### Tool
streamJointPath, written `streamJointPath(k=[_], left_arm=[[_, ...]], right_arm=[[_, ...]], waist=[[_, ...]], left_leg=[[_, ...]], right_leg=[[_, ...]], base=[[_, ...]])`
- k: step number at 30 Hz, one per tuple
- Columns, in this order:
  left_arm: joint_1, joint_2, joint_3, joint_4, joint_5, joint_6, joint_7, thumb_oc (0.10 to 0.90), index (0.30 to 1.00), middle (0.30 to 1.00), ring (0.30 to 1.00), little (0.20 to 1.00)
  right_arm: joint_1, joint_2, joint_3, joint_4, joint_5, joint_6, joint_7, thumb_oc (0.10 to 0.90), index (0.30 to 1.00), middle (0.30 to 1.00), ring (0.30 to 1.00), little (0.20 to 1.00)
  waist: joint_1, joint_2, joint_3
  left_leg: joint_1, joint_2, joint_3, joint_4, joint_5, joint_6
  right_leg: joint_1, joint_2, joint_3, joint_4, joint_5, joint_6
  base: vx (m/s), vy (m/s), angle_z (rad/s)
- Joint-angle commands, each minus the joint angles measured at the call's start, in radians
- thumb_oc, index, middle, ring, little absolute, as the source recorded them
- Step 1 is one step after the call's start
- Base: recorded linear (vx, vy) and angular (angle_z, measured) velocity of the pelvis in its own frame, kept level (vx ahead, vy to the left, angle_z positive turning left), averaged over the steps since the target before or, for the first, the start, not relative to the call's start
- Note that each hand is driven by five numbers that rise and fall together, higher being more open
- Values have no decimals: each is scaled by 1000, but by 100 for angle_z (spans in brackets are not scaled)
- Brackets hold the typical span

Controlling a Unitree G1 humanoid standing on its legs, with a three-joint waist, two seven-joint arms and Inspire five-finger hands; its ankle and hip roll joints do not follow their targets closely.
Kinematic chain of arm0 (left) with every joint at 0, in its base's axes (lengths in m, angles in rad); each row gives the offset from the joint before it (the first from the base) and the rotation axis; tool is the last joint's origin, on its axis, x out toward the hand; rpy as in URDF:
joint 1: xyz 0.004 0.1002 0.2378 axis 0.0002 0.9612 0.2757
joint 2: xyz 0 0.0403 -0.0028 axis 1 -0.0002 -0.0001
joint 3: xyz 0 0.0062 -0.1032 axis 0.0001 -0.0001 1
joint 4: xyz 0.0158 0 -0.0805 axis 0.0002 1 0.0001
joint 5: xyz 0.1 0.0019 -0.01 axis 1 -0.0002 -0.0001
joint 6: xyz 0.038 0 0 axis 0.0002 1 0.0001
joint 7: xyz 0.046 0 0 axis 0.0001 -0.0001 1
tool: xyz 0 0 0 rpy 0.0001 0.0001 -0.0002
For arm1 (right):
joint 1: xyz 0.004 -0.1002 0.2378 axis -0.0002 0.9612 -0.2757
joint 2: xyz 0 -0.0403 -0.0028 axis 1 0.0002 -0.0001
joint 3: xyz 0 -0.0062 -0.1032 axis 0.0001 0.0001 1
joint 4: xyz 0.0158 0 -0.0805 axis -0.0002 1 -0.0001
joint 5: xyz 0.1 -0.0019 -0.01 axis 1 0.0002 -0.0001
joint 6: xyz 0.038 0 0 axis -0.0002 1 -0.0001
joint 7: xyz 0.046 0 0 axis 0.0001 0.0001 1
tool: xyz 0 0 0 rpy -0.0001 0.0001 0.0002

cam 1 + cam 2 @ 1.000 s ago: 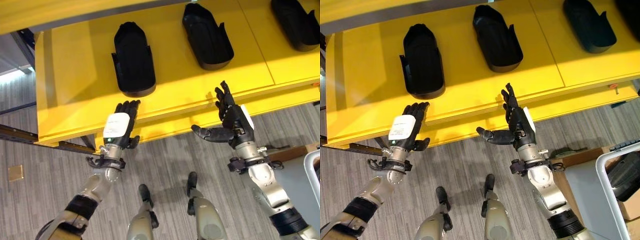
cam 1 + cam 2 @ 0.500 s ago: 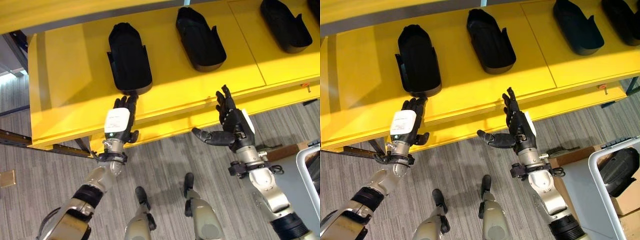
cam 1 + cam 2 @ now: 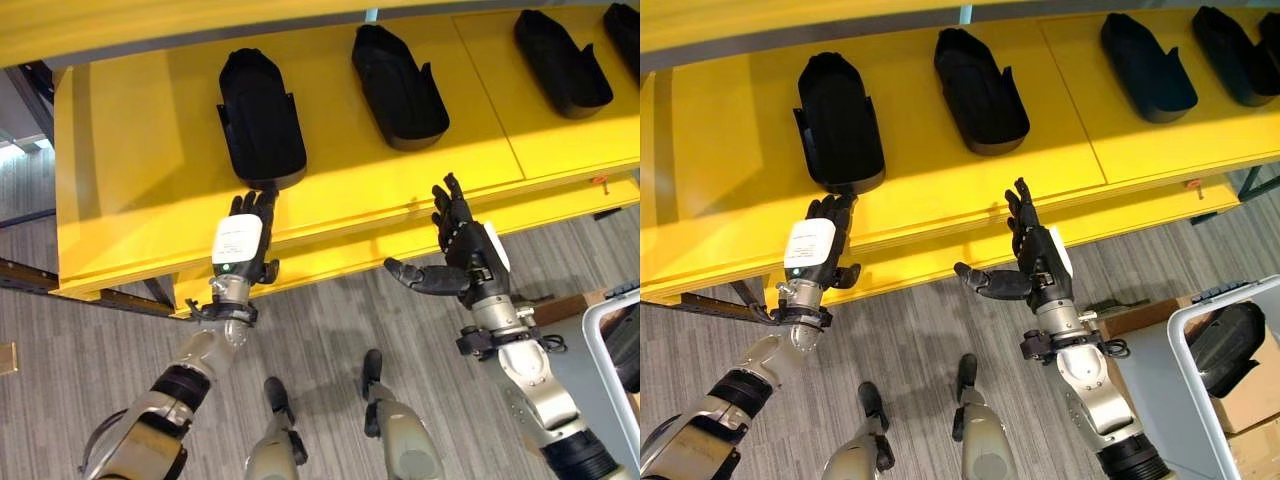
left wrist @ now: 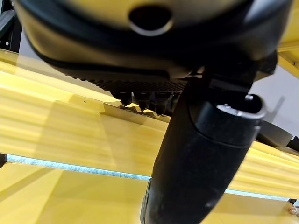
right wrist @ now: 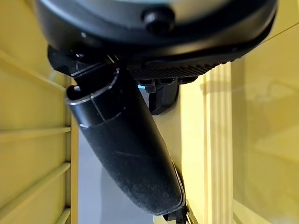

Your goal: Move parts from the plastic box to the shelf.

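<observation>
Left eye view: left hand (image 3: 240, 243), fingers straight, has reached up to touch leftmost black part (image 3: 261, 118) near shelf (image 3: 120, 170) front edge, nudging it. Right hand (image 3: 464, 258) spread, empty, below edge. Placement nearly finished.

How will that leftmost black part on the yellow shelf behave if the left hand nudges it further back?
The leftmost black part looks like a rigid moulded shell, so it should probably slide whole rather than flex. It lies low and flat on the smooth yellow shelf, so tipping seems unlikely. It is hollow, so likely light; the left hand at its near end might turn it if pushed off-centre.
</observation>
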Motion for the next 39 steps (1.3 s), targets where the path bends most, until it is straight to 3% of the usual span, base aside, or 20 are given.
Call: streamJointPath(k=[1, 39], left_arm=[[-53, -27, -40, 60, -31, -31, -38, 900, 1000, 1000, 1000, 1000], [-123, -23, -52, 201, -51, -14, -15, 900, 1000, 1000, 1000, 1000]], right_arm=[[-60, 10, -22, -157, 22, -131, -10, 900, 1000, 1000, 1000, 1000], [-23, -8, -25, -161, 24, -139, -5, 900, 1000, 1000, 1000, 1000]], waist=[[-33, -13, -16], [-48, -18, -2]], left_leg=[[83, 67, -2, -8, -32, -64], [75, 64, 6, -8, -30, -62]], right_leg=[[-4, -56, 36, 56, -12, 84], [-32, -59, 51, 61, -2, 87]], base=[[0, 0, 0], [0, 0, 0]])
